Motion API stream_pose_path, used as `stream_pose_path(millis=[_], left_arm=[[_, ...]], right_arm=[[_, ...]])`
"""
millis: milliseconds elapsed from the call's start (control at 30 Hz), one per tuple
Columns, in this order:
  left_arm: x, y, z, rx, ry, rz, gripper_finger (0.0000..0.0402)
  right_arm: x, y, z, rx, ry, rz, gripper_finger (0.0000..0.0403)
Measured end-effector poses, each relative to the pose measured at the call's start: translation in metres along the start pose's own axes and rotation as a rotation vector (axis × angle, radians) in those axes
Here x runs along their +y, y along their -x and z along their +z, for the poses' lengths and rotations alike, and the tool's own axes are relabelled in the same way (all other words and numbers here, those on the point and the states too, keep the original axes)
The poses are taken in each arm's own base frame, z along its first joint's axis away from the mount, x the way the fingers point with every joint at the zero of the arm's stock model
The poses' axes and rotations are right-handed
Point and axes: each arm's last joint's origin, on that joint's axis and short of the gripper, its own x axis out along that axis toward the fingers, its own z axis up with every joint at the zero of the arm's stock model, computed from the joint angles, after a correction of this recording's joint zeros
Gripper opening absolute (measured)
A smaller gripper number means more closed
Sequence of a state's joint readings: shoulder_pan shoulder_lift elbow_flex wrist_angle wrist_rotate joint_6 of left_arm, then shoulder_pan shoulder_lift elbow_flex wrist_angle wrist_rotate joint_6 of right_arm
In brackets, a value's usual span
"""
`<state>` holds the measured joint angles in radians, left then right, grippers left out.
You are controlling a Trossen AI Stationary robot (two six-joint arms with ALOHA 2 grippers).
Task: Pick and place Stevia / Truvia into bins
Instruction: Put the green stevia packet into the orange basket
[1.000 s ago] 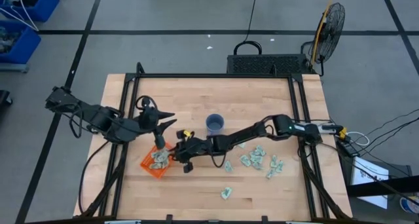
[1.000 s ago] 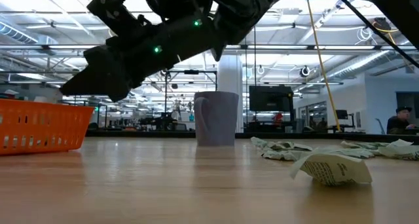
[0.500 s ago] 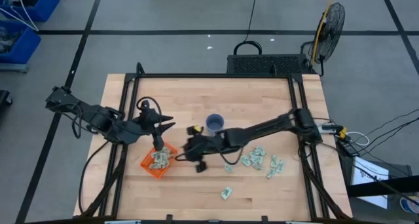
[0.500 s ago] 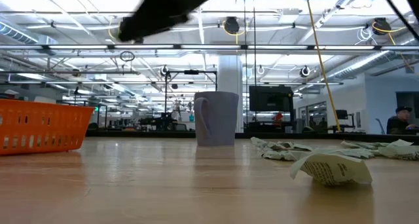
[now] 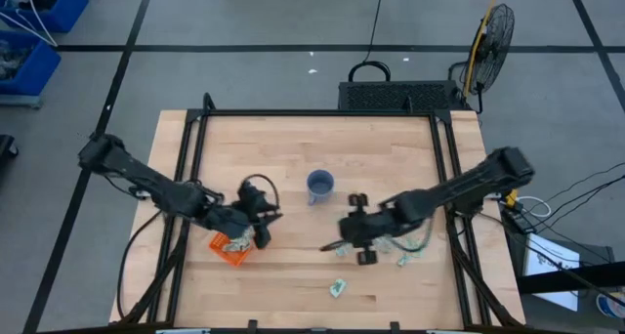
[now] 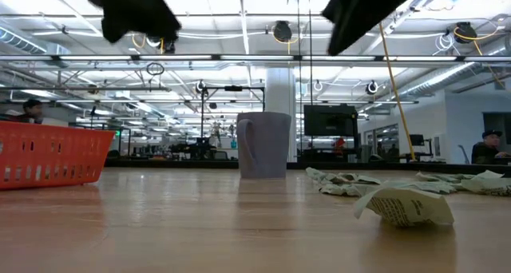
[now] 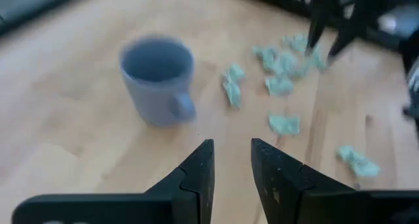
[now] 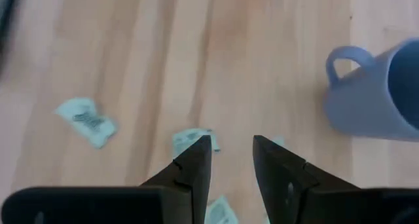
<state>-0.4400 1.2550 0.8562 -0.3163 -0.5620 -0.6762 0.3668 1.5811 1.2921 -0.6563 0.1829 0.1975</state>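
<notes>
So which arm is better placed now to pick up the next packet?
Probably the right: its gripper hangs open beside the loose packets; the left gripper is by the orange bin.

Orange bin (image 5: 229, 246), pale green-and-white packets (image 5: 338, 288), blue-grey mug (image 5: 320, 186), light wooden table (image 5: 293, 148).

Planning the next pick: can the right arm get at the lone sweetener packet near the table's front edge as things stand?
Probably yes. The right gripper is open and empty, above bare wood a short way from the lone packet. Nothing lies between them; the mug and the orange bin sit well off that path.
</notes>
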Motion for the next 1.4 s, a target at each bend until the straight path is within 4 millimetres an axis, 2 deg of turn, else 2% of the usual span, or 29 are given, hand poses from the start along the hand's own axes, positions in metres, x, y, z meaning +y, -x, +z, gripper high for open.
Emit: stream_pose_path(millis=[133,333,467,600,733,967,1400], left_arm=[[-0.005,-0.031,-0.016,0.007,0.037,-0.012,0.0106],[-0.013,-0.076,-0.034,0.062,0.280,-0.100,0.0106],[-0.014,-0.093,-0.044,0.096,0.302,-0.103,0.0106],[-0.016,-0.104,-0.052,0.126,0.355,-0.128,0.0106],[-0.014,-0.109,-0.045,0.094,0.379,-0.166,0.0106],[-0.011,-0.113,-0.031,-0.008,0.185,-0.219,0.0106],[-0.004,-0.117,-0.025,-0.036,0.284,-0.188,0.0106]], right_arm=[[-0.001,0.011,-0.033,-0.092,0.034,0.031,0.0105],[-0.011,0.021,-0.070,-0.348,0.052,0.071,0.0105],[-0.017,0.029,-0.086,-0.509,0.103,0.073,0.0105],[-0.021,0.037,-0.099,-0.570,0.123,0.070,0.0105],[-0.024,0.047,-0.102,-0.625,0.111,0.075,0.0105],[-0.025,0.053,-0.100,-0.668,0.091,0.080,0.0105],[-0.024,0.052,-0.097,-0.691,0.084,0.083,0.0105]])
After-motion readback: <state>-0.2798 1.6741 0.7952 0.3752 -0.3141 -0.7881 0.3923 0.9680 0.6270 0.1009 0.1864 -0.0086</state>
